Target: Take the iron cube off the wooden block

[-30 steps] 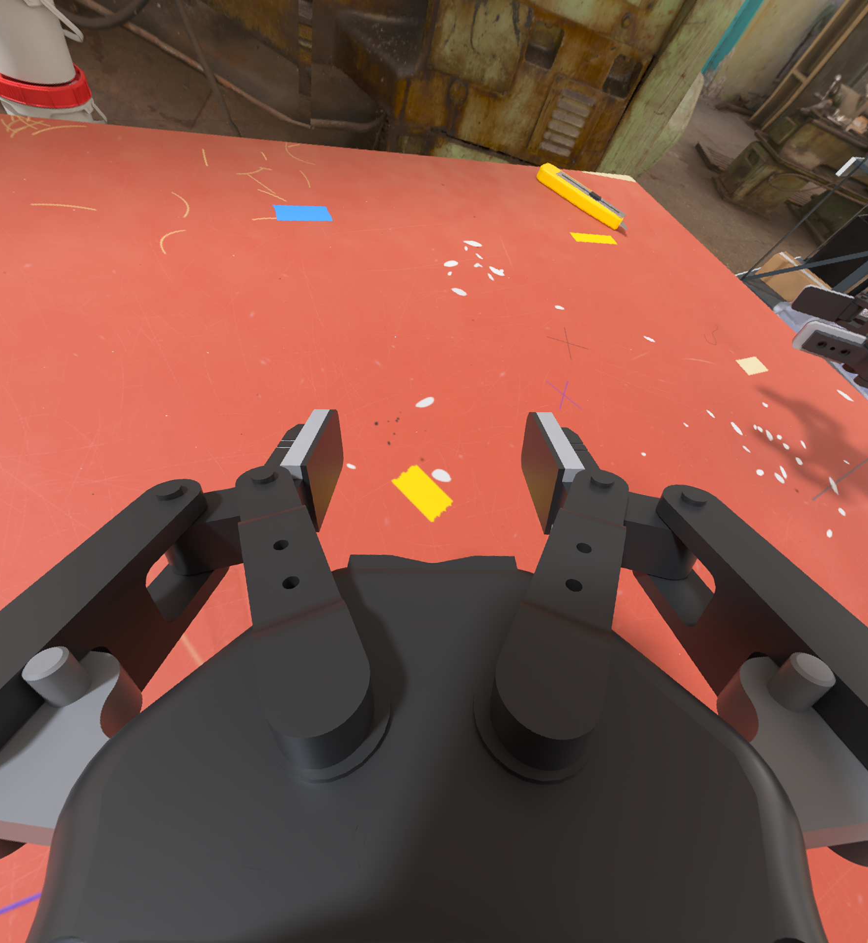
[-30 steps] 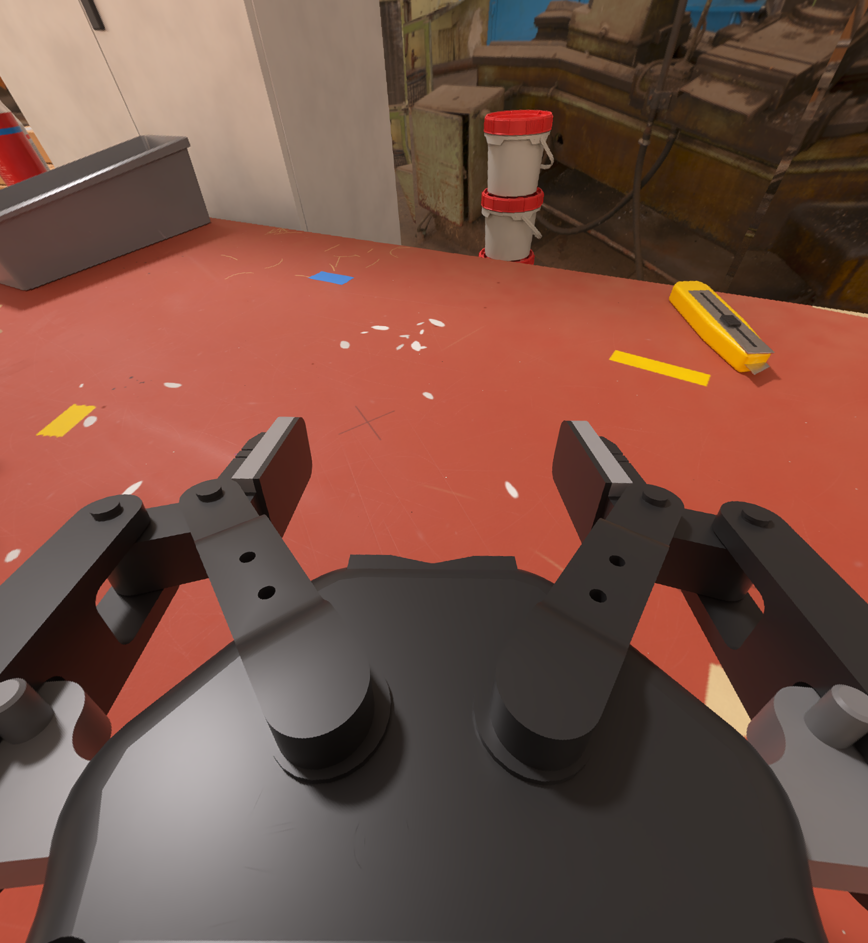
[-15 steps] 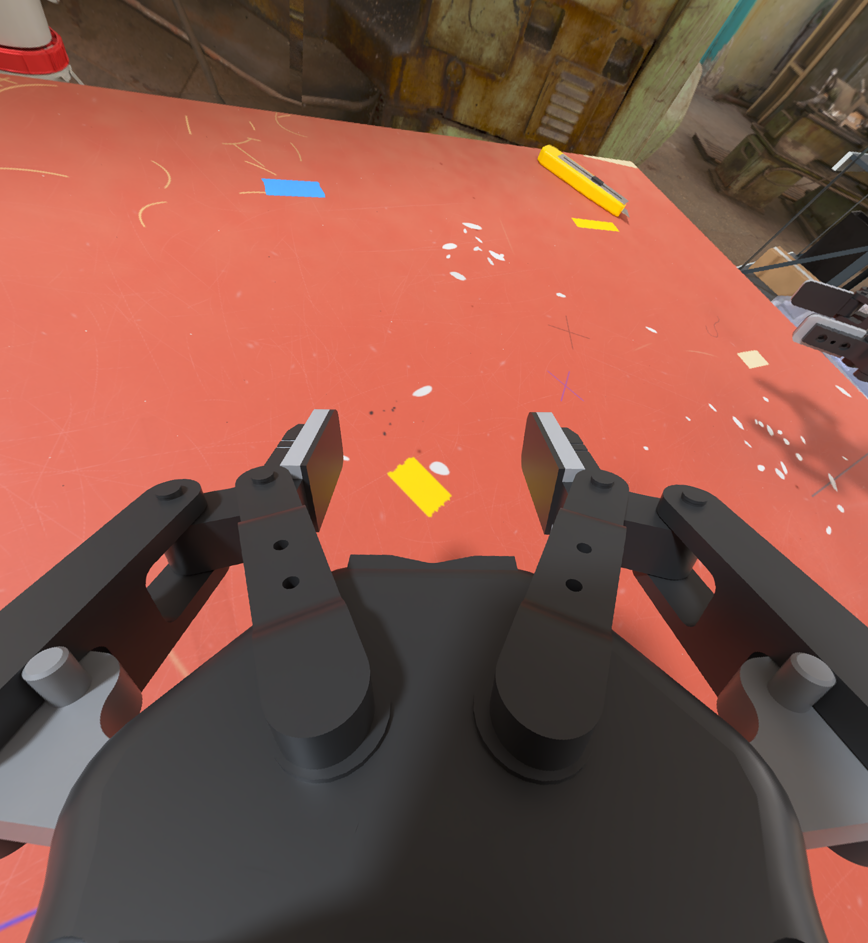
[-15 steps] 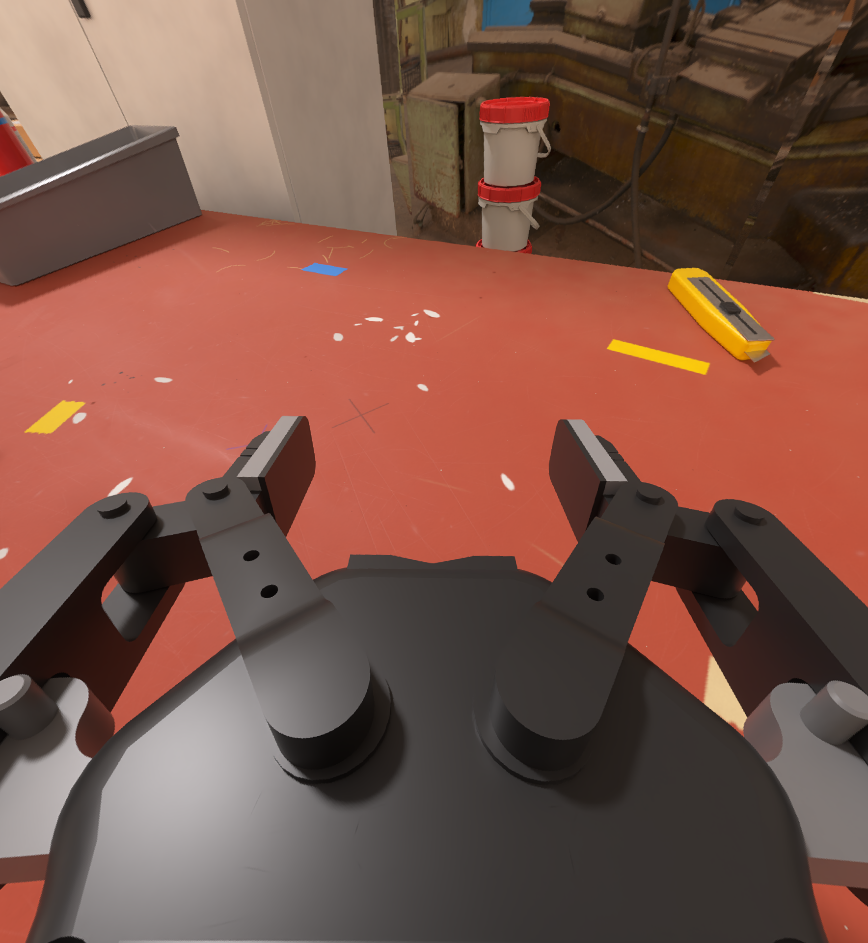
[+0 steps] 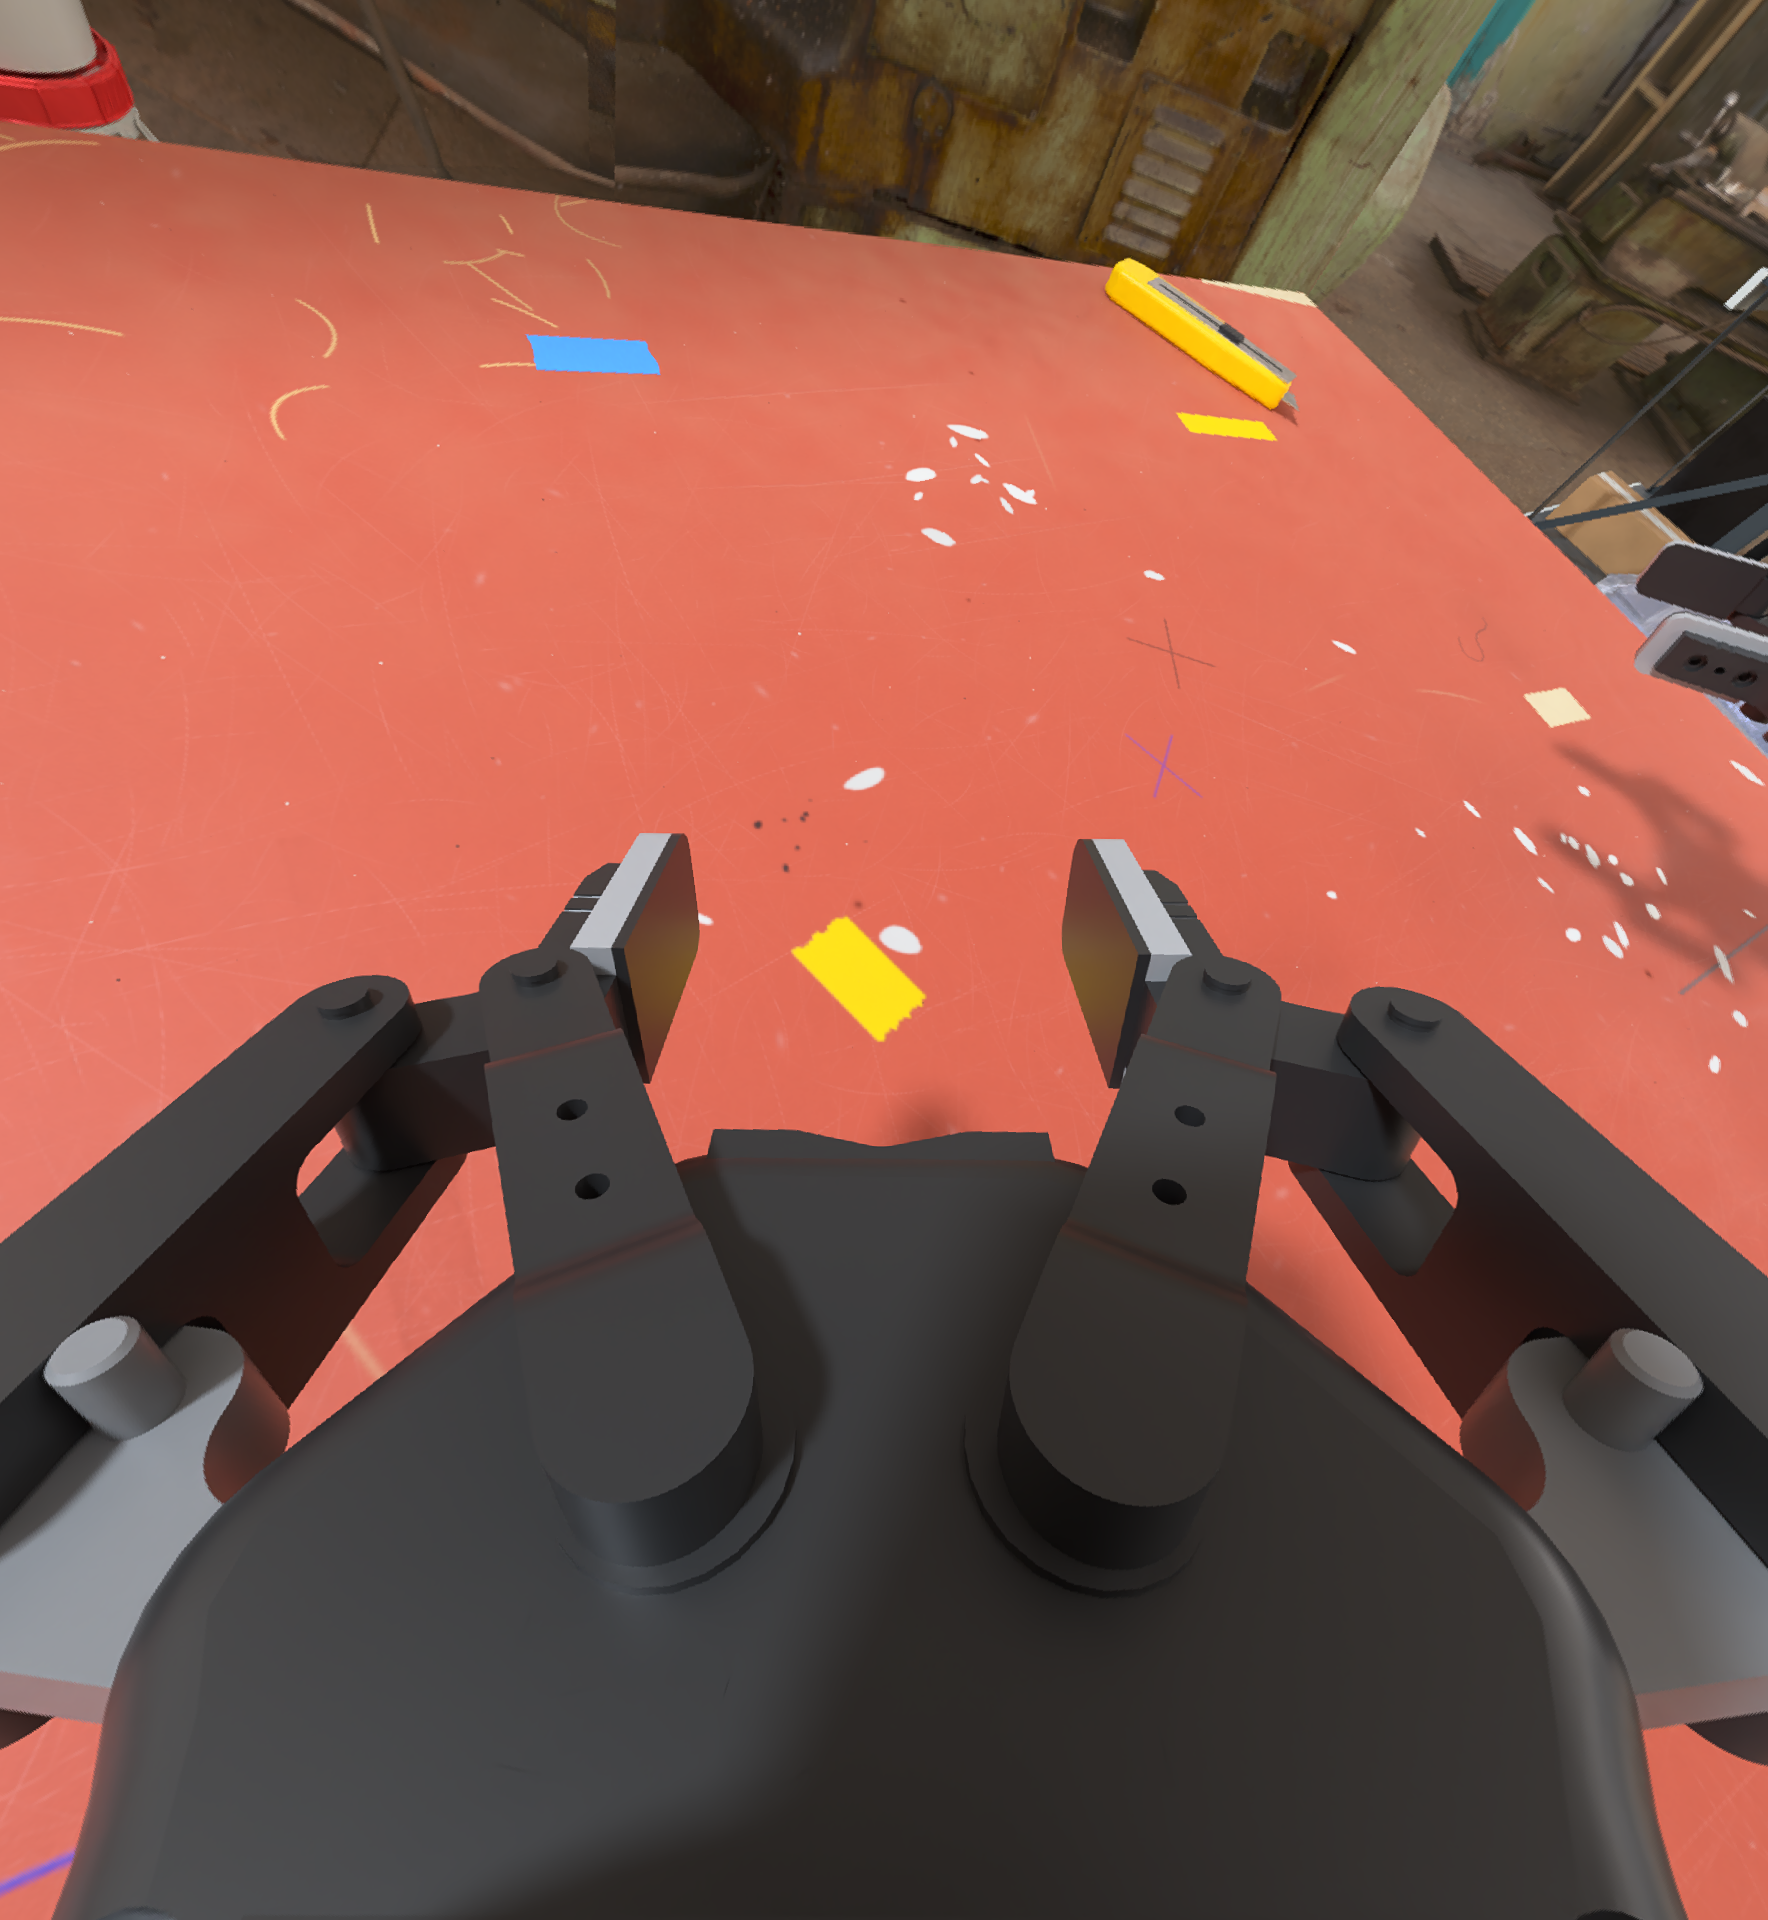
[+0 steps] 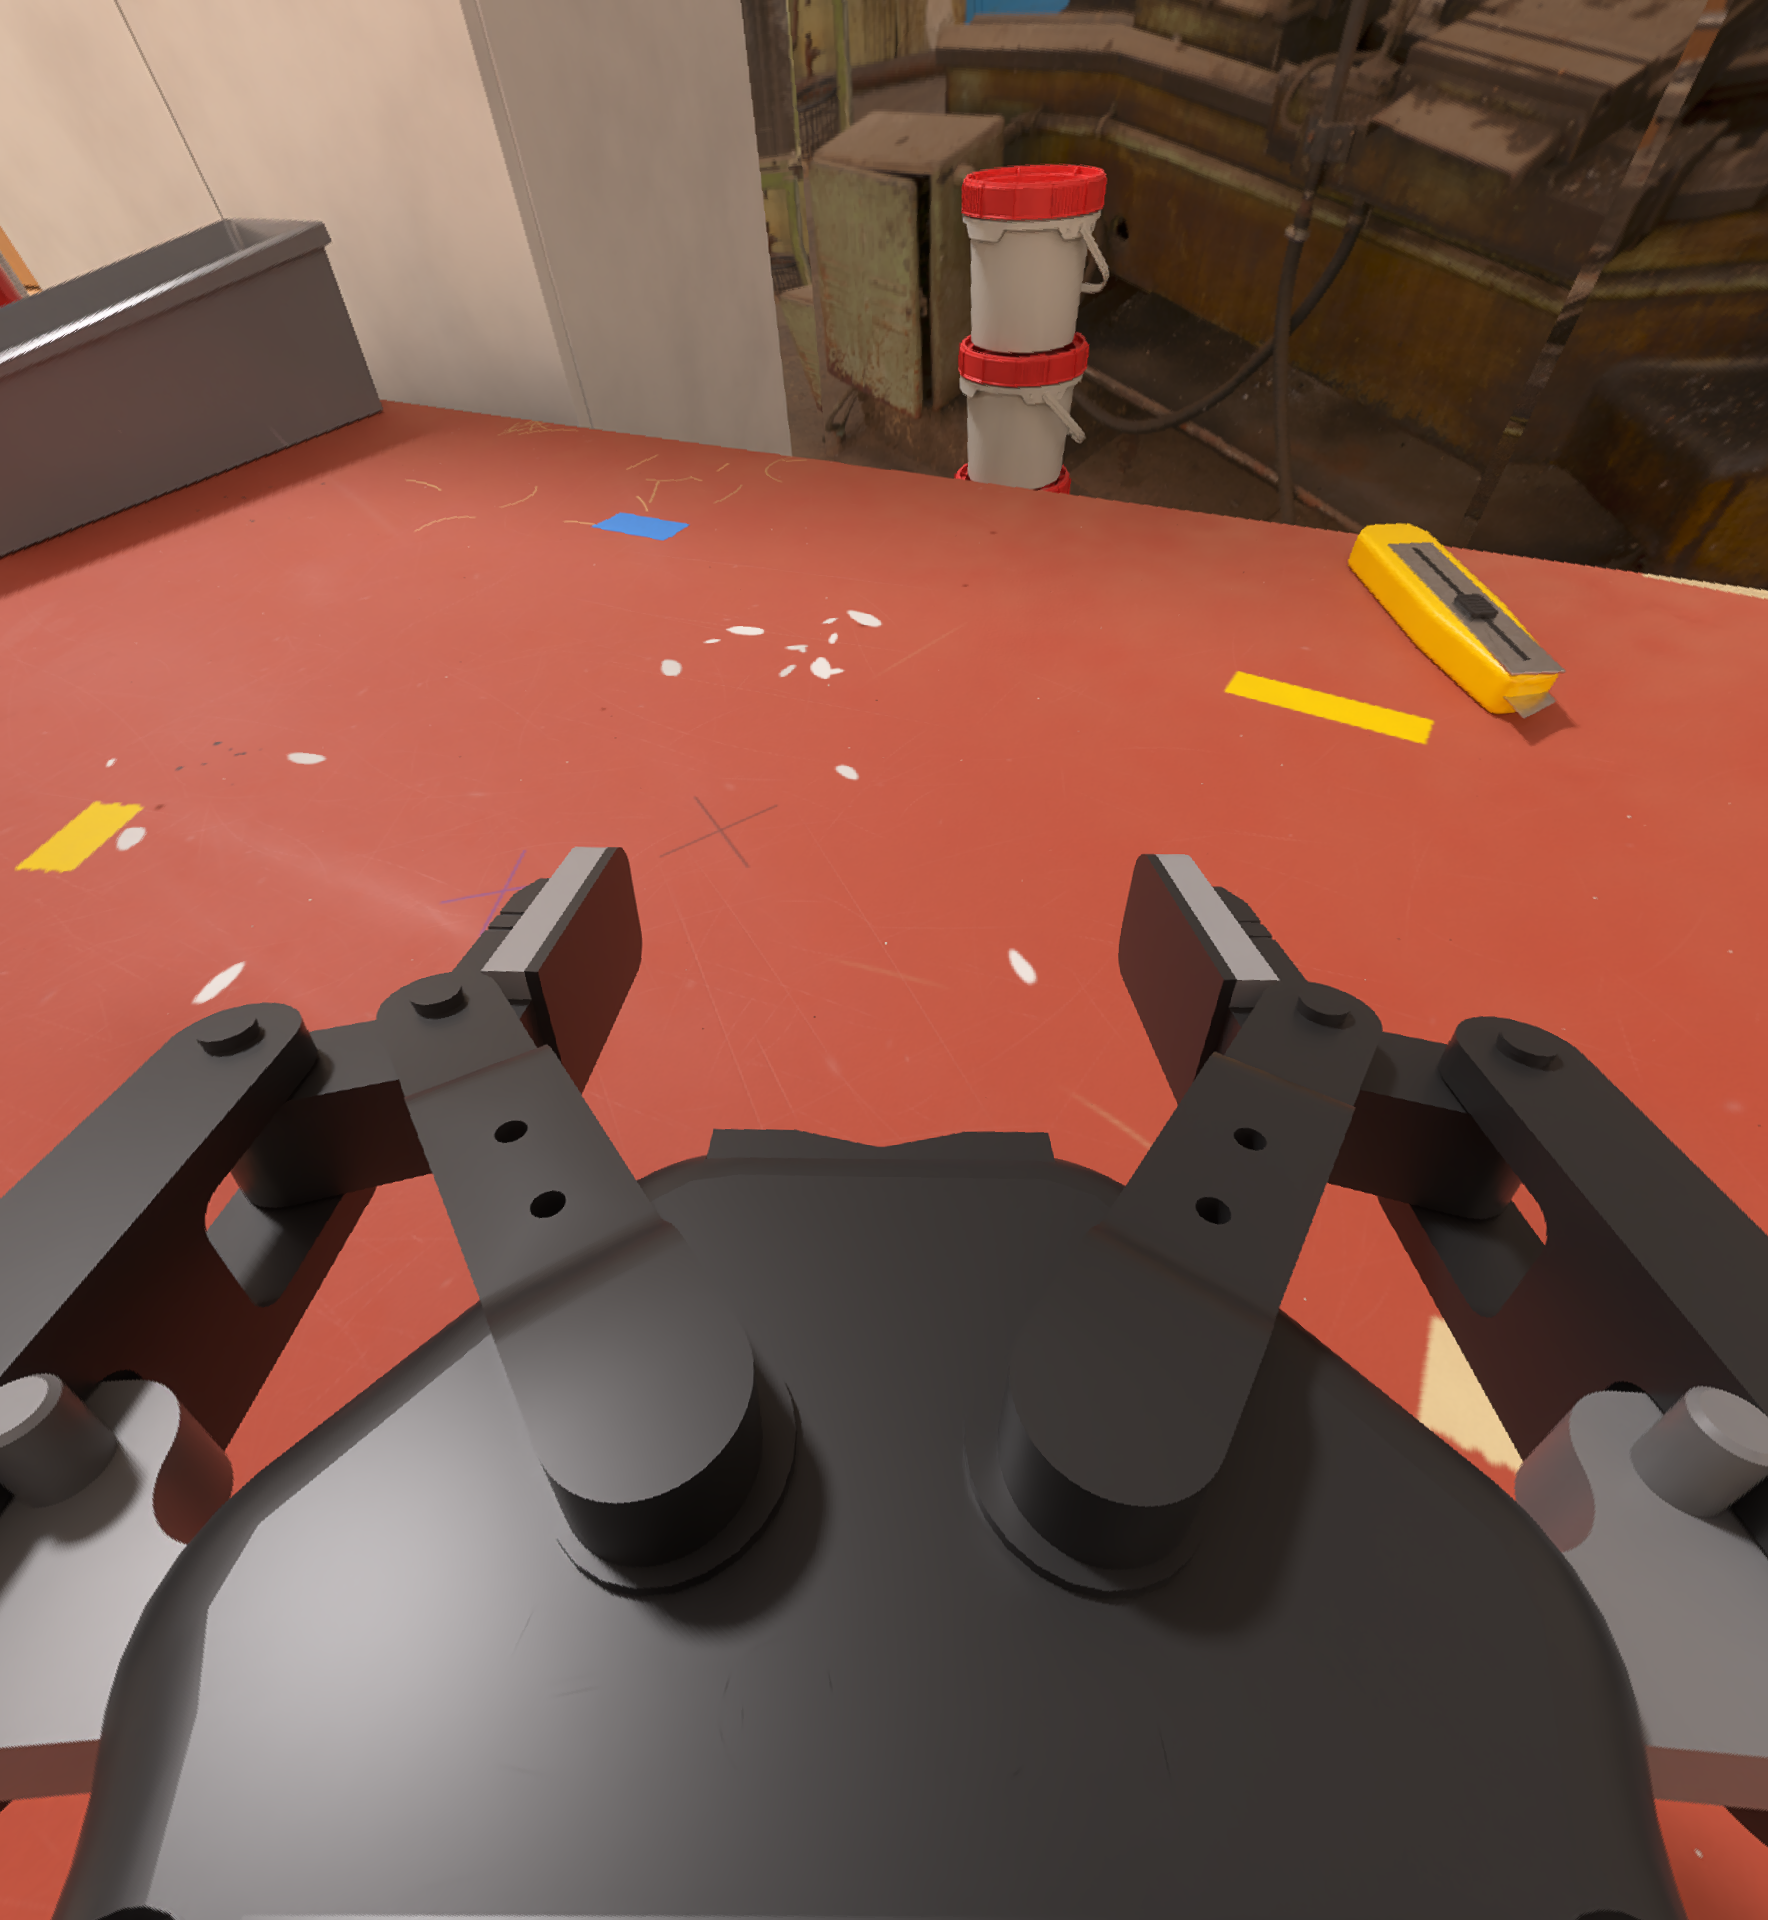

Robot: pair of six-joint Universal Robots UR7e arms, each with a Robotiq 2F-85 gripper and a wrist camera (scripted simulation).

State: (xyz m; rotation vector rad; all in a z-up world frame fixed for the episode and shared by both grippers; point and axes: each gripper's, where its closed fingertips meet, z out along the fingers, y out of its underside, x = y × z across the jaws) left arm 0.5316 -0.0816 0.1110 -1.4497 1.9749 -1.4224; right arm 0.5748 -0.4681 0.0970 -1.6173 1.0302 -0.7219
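Both pincers, left pincer [image 5: 880, 940] and right pincer [image 6: 880, 951], gape over bare red table [image 5: 444, 644].

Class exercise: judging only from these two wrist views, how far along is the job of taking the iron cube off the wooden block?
Done: nothing visible. Neither cube nor block appears in either view.
In hand: nothing. The left gripper and right gripper are both open and empty above the red table.
Left: finding the cube, gripping it and lifting it off. Only a yellow utility knife, tape scraps and a grey bin show.
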